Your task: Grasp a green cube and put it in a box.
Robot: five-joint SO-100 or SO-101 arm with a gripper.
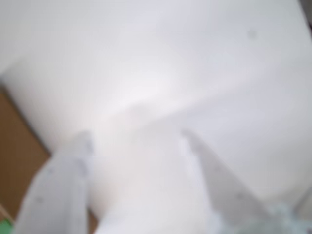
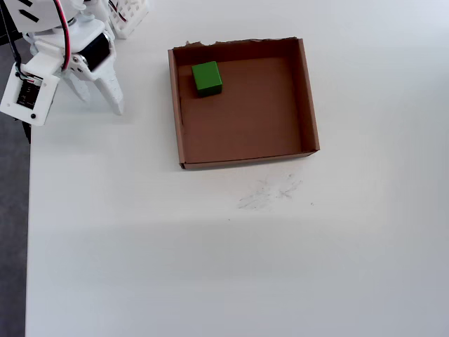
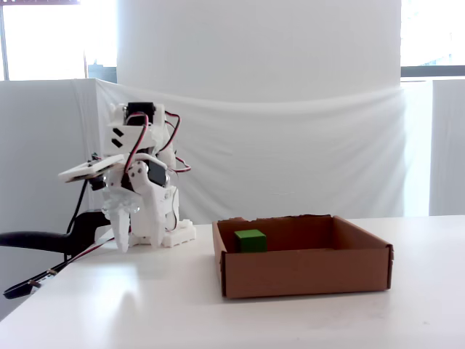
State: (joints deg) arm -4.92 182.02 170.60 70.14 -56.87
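Note:
The green cube (image 2: 207,78) lies inside the brown cardboard box (image 2: 245,119), in its upper left corner in the overhead view. In the fixed view the cube (image 3: 251,241) shows behind the box's front wall (image 3: 305,273). My white gripper (image 2: 102,105) hangs over the table to the left of the box, apart from it, fingers spread and empty. It also shows in the fixed view (image 3: 125,243). The wrist view is blurred: the two fingers stand apart around bare white table, with part of the box (image 1: 19,146) at the left and a green sliver (image 1: 4,226) in the corner.
The arm's white base (image 2: 130,14) stands at the top left of the overhead view. The table's left edge (image 2: 28,232) borders dark floor. Faint scuff marks (image 2: 266,193) lie below the box. A black cable (image 3: 36,241) hangs off the left. A white curtain (image 3: 290,160) closes the back.

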